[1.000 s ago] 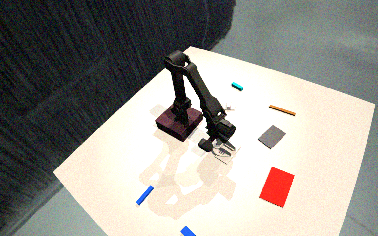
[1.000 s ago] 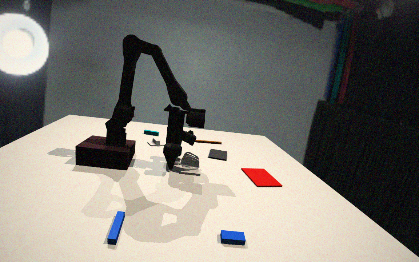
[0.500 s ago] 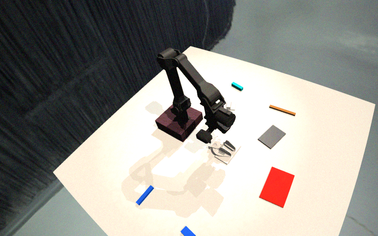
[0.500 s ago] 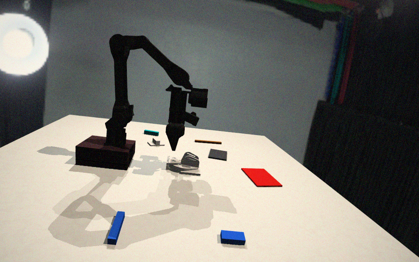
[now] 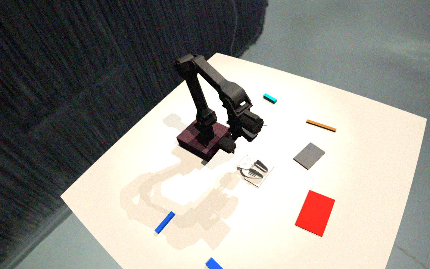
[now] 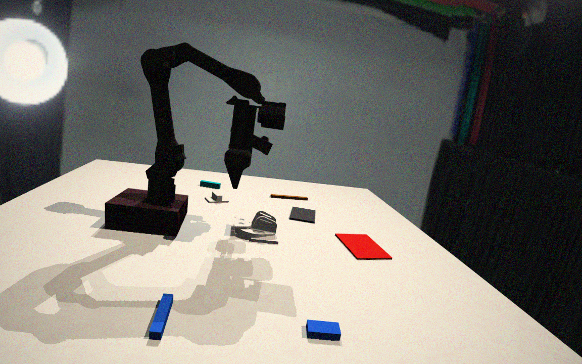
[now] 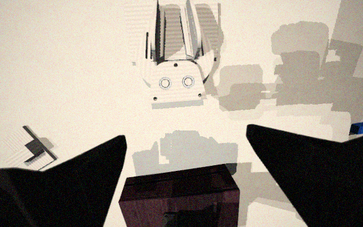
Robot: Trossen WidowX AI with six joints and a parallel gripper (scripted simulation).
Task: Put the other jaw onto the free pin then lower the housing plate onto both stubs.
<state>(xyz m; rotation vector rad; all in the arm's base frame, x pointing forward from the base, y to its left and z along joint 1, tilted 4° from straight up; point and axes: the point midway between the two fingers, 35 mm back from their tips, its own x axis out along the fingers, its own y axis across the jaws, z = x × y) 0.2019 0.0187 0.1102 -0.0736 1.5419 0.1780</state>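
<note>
The white housing plate (image 5: 245,161) (image 7: 177,93) lies over the rear of the jaw mechanism and looks flat. Both round stubs (image 7: 165,83) (image 7: 188,81) show in its holes. Two dark-and-white jaws (image 5: 261,166) (image 6: 264,223) (image 7: 194,28) stand side by side with a gap between them, extending from under the plate over the striped base plate (image 7: 136,19). The pins and gear teeth are hidden beneath the housing plate. My gripper (image 6: 235,186) (image 7: 188,135) is open and empty. It hangs well above the table, off to the robot-base side of the mechanism, touching nothing.
A small bracket (image 6: 215,197) (image 7: 36,146) stands behind the mechanism. A grey plate (image 5: 309,155) (image 6: 302,215) and a red plate (image 5: 315,213) (image 6: 364,246) lie beyond it. Orange (image 5: 321,125) and cyan (image 5: 269,98) bars and two blue blocks (image 6: 161,316) (image 6: 323,329) lie farther out.
</note>
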